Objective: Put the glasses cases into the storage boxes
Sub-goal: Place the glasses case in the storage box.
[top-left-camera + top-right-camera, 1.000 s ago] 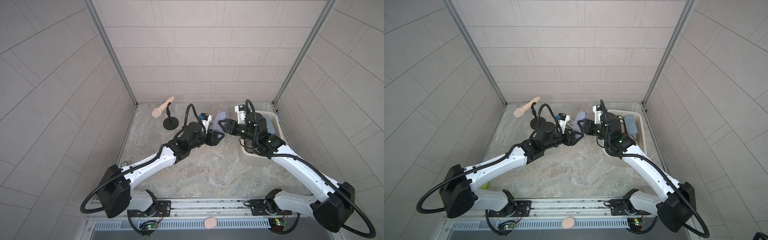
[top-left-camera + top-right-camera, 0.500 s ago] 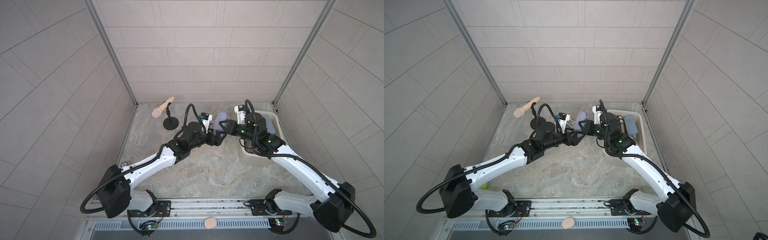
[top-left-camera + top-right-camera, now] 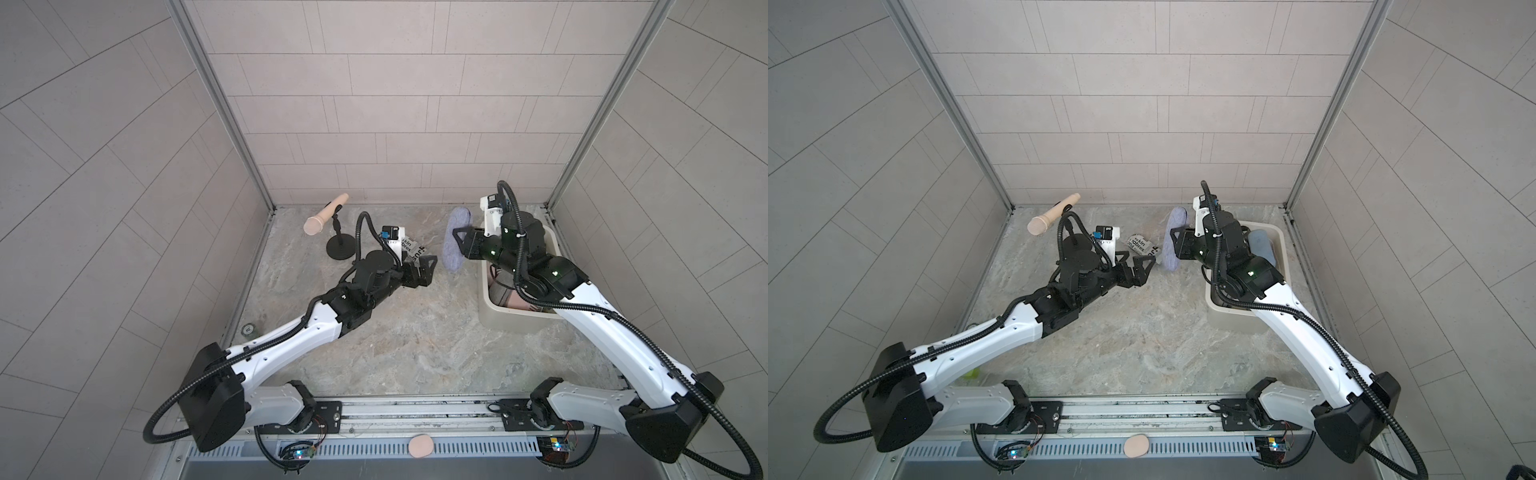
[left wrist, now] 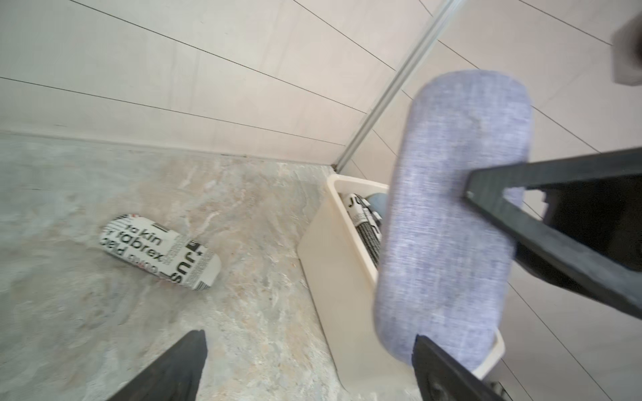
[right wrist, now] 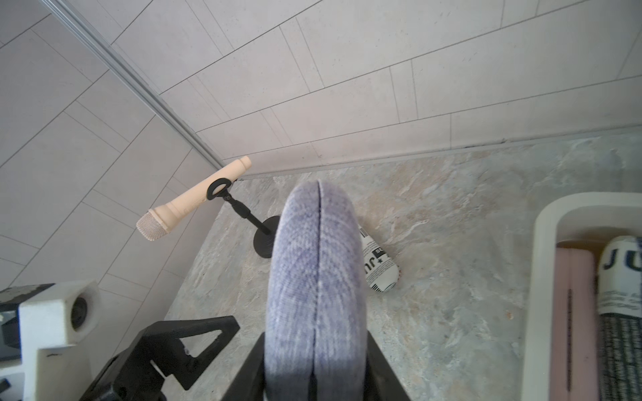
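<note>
Lavender case (image 3: 456,239) pinched mid-length in our right gripper (image 5: 314,347), aloft just left of tub (image 3: 494,318), long axis roughly along tub's side; left gripper (image 3: 423,268) spread, empty, nearer newsprint case (image 4: 159,251) lying on table (image 3: 415,332).

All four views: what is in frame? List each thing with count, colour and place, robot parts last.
lavender case: 1, lavender, in the air beside the tub, gripped
loose newsprint case: 1, black on white, lying on the table between mic and tub
tub: 1, cream, table's far right
pink cases: 2, pink, in tub
boxed newsprint case: 1, black on white, in tub
blue case: 1, light blue, in tub; others may be hidden
mic: 1, pale pink on black stand, far left corner
pad: 1, pink oval, front rail
table: 1, grey marble
left tool: open, empty
right tool: shut on lavender case
</note>
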You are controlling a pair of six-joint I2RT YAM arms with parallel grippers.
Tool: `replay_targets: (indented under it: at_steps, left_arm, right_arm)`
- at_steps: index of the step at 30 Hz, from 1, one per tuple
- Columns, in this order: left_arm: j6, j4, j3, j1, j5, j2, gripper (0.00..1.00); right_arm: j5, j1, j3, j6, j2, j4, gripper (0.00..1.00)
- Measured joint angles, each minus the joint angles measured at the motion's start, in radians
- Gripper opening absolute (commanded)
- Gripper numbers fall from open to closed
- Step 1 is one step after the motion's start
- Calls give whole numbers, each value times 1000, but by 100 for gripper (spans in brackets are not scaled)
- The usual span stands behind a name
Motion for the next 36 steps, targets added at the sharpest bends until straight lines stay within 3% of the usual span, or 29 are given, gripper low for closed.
replay_targets:
  at_steps: [7, 12, 21, 36]
  left_arm:
    - [-2, -46, -1, 3, -171, -20, 100]
    - [-2, -65, -1, 3, -203, -20, 100]
    - [-24, -156, 9, 3, -278, -15, 100]
    - [-40, -174, 13, 3, -277, -11, 100]
  right_arm:
    - [176, -66, 74, -126, -50, -217, 27]
    - [288, -201, 49, -174, -130, -355, 25]
    - [360, -432, -43, -200, -198, -468, 23]
    - [463, -464, -248, -214, -111, -427, 26]
